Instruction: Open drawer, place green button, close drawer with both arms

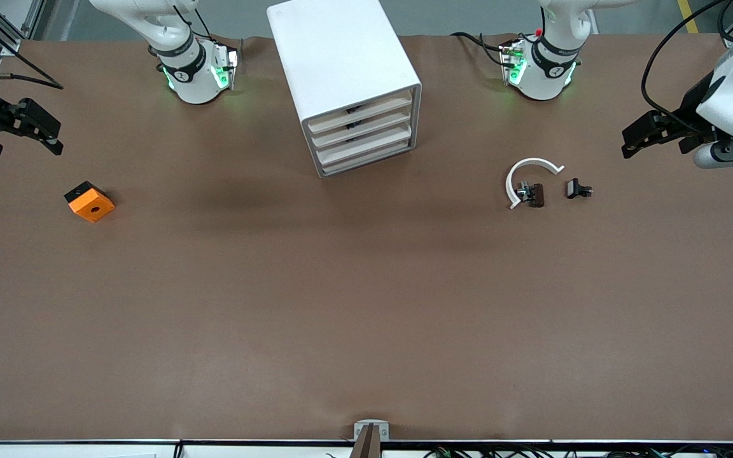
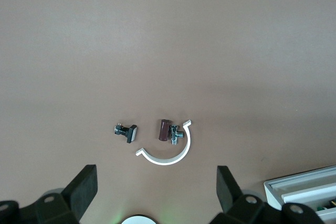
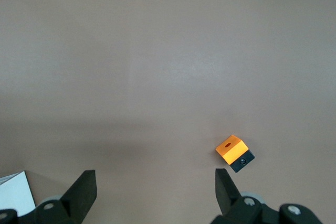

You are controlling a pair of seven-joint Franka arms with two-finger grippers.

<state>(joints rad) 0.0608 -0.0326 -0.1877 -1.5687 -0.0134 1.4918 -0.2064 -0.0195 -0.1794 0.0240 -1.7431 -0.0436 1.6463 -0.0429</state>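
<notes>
Front cam: high, looking down across brown table toward arm bases. Both wrist cams look down from well above. Left wrist shares small black part w/ front; right wrist shares orange square block.

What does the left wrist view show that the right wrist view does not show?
Only the left wrist view shows the small button, the brown part with its white arc, and the open left gripper.

Only the right wrist view shows the orange block and the open right gripper.

Both show the brown table and a white corner of the cabinet.
</notes>
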